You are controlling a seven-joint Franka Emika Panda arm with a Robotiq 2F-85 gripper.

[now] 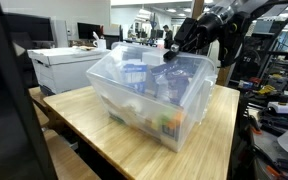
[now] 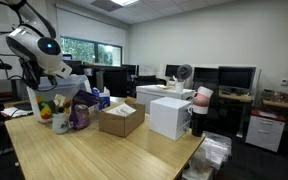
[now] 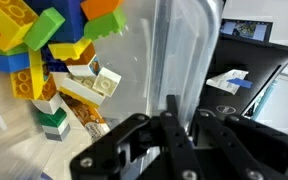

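A clear plastic bin (image 1: 196, 98) stands on the wooden table (image 1: 104, 135) and holds several colourful toy bricks (image 3: 59, 55) and other small items. My gripper (image 1: 172, 52) is at the middle of the bin's far upper edge. In the wrist view my gripper (image 3: 186, 110) reaches up along the bin's clear wall (image 3: 184, 50). Its black fingers (image 3: 171, 110) are pressed close together with the thin rim between them, so it is shut on the rim. In an exterior view the arm (image 2: 39, 50) bends down over the bin (image 2: 59, 100). The bin looks slightly tilted.
An open cardboard box (image 2: 121, 120) and a white box (image 2: 170, 117) stand further along the table (image 2: 104, 155). A white chest (image 1: 64, 68) stands beyond the table's edge. Desks with monitors (image 2: 234, 78) fill the room behind.
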